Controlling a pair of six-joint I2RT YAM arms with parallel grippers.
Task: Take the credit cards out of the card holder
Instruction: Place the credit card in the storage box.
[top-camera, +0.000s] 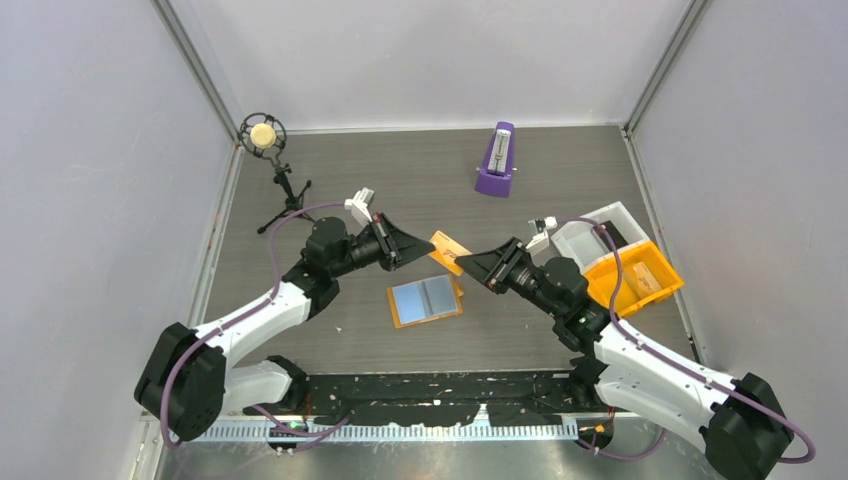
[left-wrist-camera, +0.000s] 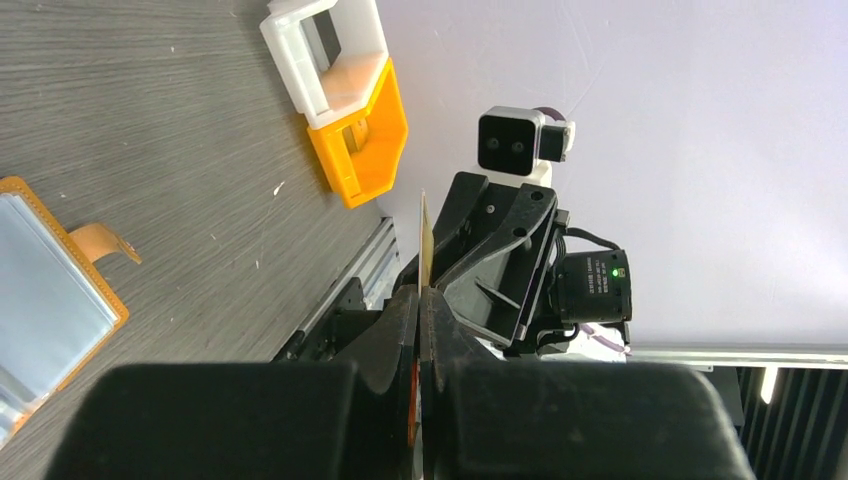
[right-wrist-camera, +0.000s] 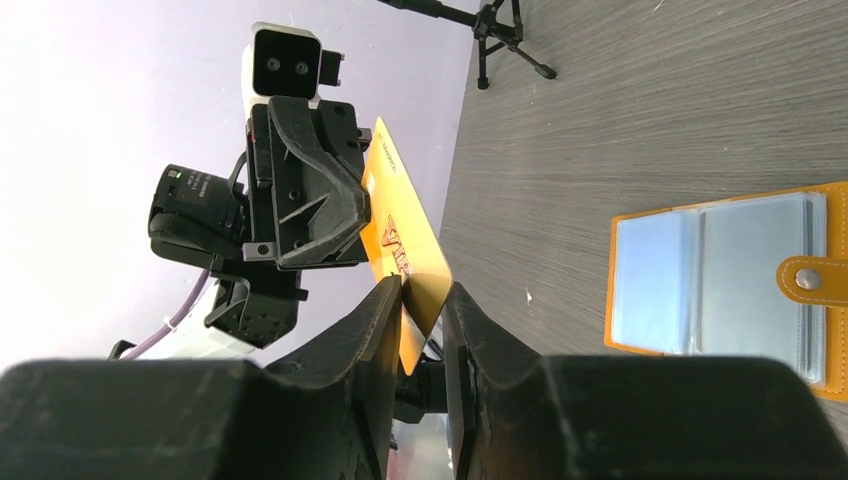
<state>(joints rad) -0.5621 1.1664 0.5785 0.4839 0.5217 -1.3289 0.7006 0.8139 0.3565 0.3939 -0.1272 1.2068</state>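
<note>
**White-and-black left arm (top-camera: 250, 325) and right arm (top-camera: 650, 370) are meeting in the middle**

Closest to me, both arms are bending in from the near edge of the dark grey wooden table (top-camera: 400, 170), tips almost touching. The left pincer (top-camera: 425, 243) is squeezing shut on a thin orange-yellow plastic card (top-camera: 448, 250), holding it up in the air. The right pincer (top-camera: 464, 266) is reaching in from the other side. Its two black fingers (right-wrist-camera: 385, 310) are sitting close on each side of the card's corner, but I cannot tell if they are pressing it.

The small flat orange card holder (top-camera: 425, 302) is lying open on the table just in front of both pincers, with its pale blue see-through pockets facing up. The card is hanging above the table, apart from it.

Farther back, a purple metronome (top-camera: 495, 160) is standing upright, and a round microphone on a black tripod (top-camera: 265, 135) is standing near the left corner. By the right arm, a white plastic bin (top-camera: 590, 235) and an orange plastic bin (top-camera: 635, 280) are sitting side by side.
</note>
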